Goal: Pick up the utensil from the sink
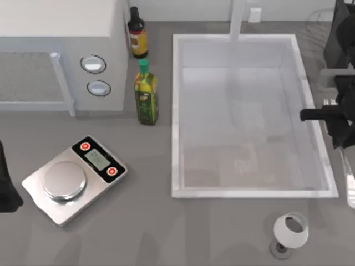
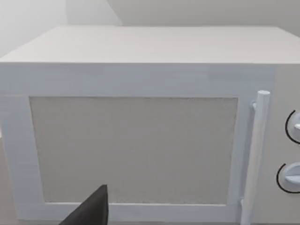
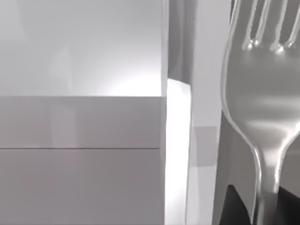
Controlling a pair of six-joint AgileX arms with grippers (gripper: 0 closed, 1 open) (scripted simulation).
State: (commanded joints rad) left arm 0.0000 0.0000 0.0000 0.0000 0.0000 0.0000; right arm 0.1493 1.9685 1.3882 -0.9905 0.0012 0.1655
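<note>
The utensil (image 3: pixel 257 117) is a shiny silver fork, seen close up in the right wrist view with its tines pointing away and its handle running down between dark fingers (image 3: pixel 233 206). From above, the utensil (image 1: pixel 349 185) hangs just outside the right rim of the sink (image 1: pixel 176 116), a big white basin. My right gripper (image 1: pixel 331 115) is at that rim, shut on the fork. The left gripper (image 1: pixel 6 188) stays parked at the table's left edge.
A white microwave (image 1: pixel 61 33) fills the back left and faces the left wrist camera (image 2: pixel 136 145). Two bottles (image 1: pixel 146 94) stand between it and the sink. A steel kitchen scale (image 1: pixel 72 180) lies front left. A white cup (image 1: pixel 291 231) sits in front of the sink.
</note>
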